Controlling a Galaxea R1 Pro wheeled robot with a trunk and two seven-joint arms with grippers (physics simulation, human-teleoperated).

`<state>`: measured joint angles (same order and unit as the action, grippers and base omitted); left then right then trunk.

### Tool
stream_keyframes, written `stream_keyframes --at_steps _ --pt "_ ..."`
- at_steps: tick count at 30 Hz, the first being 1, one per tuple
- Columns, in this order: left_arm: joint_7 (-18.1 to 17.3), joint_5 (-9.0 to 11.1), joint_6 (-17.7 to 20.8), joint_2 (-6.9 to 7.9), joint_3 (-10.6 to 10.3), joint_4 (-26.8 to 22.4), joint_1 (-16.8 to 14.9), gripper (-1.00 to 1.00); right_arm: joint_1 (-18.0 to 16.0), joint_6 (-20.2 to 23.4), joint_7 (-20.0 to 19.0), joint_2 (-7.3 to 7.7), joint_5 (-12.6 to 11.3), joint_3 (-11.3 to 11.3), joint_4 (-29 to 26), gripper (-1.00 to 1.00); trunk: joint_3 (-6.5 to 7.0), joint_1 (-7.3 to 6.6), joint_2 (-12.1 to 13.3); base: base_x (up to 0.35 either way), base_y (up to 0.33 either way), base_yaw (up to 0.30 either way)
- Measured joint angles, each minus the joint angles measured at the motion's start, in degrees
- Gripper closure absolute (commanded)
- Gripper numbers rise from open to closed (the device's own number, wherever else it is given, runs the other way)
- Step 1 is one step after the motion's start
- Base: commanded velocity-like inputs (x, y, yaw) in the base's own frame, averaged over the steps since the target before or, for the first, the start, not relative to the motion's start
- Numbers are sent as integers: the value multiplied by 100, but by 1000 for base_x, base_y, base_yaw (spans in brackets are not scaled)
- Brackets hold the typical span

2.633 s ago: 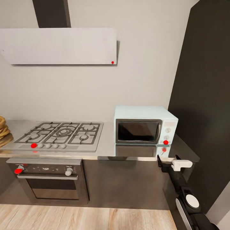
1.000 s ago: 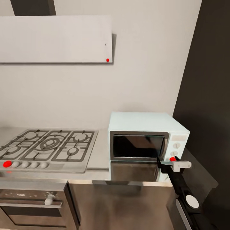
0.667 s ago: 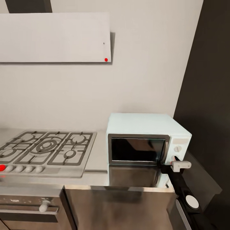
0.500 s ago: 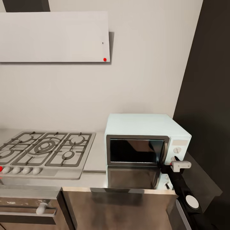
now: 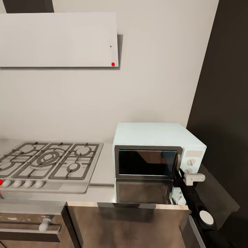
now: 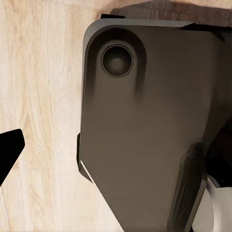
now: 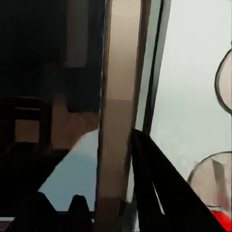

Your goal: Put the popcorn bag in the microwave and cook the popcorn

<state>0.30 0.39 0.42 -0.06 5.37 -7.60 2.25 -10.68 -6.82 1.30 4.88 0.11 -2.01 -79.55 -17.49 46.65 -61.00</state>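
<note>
microwave (image 5: 156, 160) sits on the grey countertop (image 5: 103, 172), at its right end beside a dark tall panel (image 5: 224, 103), with its dark glass door closed. the gas hob (image 5: 48, 163) lies to its left, apart from it, with a pale range hood (image 5: 58, 39) on the wall above. the right gripper (image 5: 181, 177) is raised at the microwave's front, at the right edge of the door next to the two round knobs (image 5: 190, 165). in the right wrist view the door's upright handle (image 7: 118, 111) runs between two dark fingers (image 7: 159, 188), so the claw looks parted around the handle, though whether it actually grips the handle is hard to tell. the left wrist view shows a dark part of the robot's body (image 6: 145, 125) over wooden floor (image 6: 43, 96); how far the left claw is open cannot be told.
</note>
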Motion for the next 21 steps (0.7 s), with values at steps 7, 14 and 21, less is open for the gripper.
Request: stream_keyframes --at_steps 7,14,21 --pt "-5 1 5 0 0 -1 1 -100 0 -12 11 1 -19 -49 4 100 -1 0 0 0 0 0" --pt "-6 0 5 -20 0 -1 0 -100 0 -12 4 1 -12 -45 3 100 0 2 1 -88 0 0" --pt "-6 0 5 -28 -5 2 0 -100 -2 19 -9 0 10 -11 -9 100 1 0 -1 -100 0 0"
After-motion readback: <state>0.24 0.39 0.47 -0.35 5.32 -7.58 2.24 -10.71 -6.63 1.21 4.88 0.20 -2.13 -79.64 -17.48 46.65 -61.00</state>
